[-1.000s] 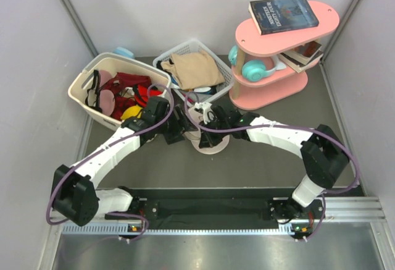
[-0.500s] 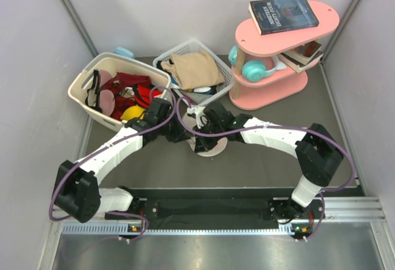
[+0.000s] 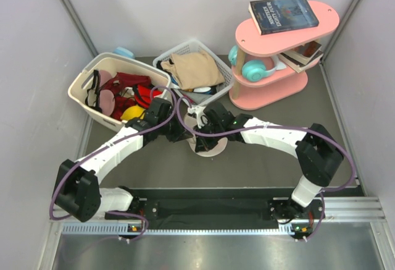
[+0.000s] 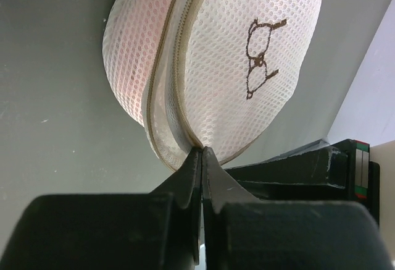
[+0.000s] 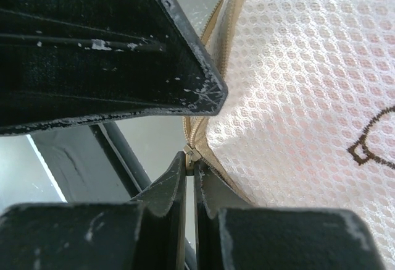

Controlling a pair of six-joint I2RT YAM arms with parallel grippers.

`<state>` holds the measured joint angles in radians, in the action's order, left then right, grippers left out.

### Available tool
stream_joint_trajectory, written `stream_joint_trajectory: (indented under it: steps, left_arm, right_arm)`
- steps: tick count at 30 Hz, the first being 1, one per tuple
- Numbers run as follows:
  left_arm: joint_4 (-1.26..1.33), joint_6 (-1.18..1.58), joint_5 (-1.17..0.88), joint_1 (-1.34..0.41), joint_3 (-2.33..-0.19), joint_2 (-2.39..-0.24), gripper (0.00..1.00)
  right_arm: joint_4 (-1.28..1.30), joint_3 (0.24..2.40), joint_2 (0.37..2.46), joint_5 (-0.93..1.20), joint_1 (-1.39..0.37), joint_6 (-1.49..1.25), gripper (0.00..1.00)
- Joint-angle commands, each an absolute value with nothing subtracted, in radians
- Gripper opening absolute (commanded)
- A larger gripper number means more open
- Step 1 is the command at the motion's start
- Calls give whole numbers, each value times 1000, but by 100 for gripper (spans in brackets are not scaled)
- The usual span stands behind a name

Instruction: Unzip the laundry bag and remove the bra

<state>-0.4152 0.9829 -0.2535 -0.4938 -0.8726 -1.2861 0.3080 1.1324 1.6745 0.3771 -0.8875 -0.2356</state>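
The laundry bag (image 3: 213, 148), a round cream-pink mesh pouch, lies on the dark table between both arms. Its mesh (image 4: 234, 54) shows a brown bra logo (image 4: 259, 57), and the zip (image 4: 170, 66) runs around its rim. My left gripper (image 4: 202, 151) is shut, pinching the bag's rim fabric beside the zip; from above it (image 3: 187, 135) sits at the bag's left edge. My right gripper (image 5: 190, 156) is shut on the zip pull (image 5: 190, 154), right against the left one (image 3: 199, 129). The bra is hidden; only a pink tint shows through the mesh (image 5: 296, 66).
A cream laundry basket (image 3: 80, 88) with red garments stands at back left. A white wire basket (image 3: 162, 57) holding tan cloth is behind the bag. A pink two-tier shelf (image 3: 271, 94) with a book (image 3: 282, 14) and teal headphones (image 3: 253, 69) stands at back right.
My left gripper has closed onto the bag's rim. Both gripper heads have drawn closer together over the bag's far-left edge, and the right forearm has shifted slightly left.
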Motion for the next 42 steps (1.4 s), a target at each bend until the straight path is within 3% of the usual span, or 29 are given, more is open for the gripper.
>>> stream_joint_trajectory:
  steps: [1, 23, 25, 26, 29, 32, 42]
  left_arm:
    - [-419, 986, -213, -485, -853, -1273, 0]
    - [-494, 953, -167, -477, -847, -1223, 0]
    - [-499, 959, -170, -477, -854, -1221, 8]
    - [-497, 969, -175, -476, -854, -1220, 29]
    - [-473, 1002, -208, -477, -841, -1209, 61]
    - [-446, 1025, -245, -479, -810, -1198, 68]
    - [-416, 1051, -302, -483, -701, -1183, 70]
  right_arm:
    - [302, 1115, 1609, 370, -870, -229, 0]
    - [310, 1029, 1525, 364, -695, -196, 0]
    - [318, 1046, 1531, 362, -713, -198, 0]
    - [319, 1051, 1534, 362, -719, -196, 0]
    - [314, 1068, 1546, 365, -750, -207, 0]
    - [295, 1077, 1566, 380, -784, -230, 0]
    - [296, 1152, 1627, 394, -873, -236, 0]
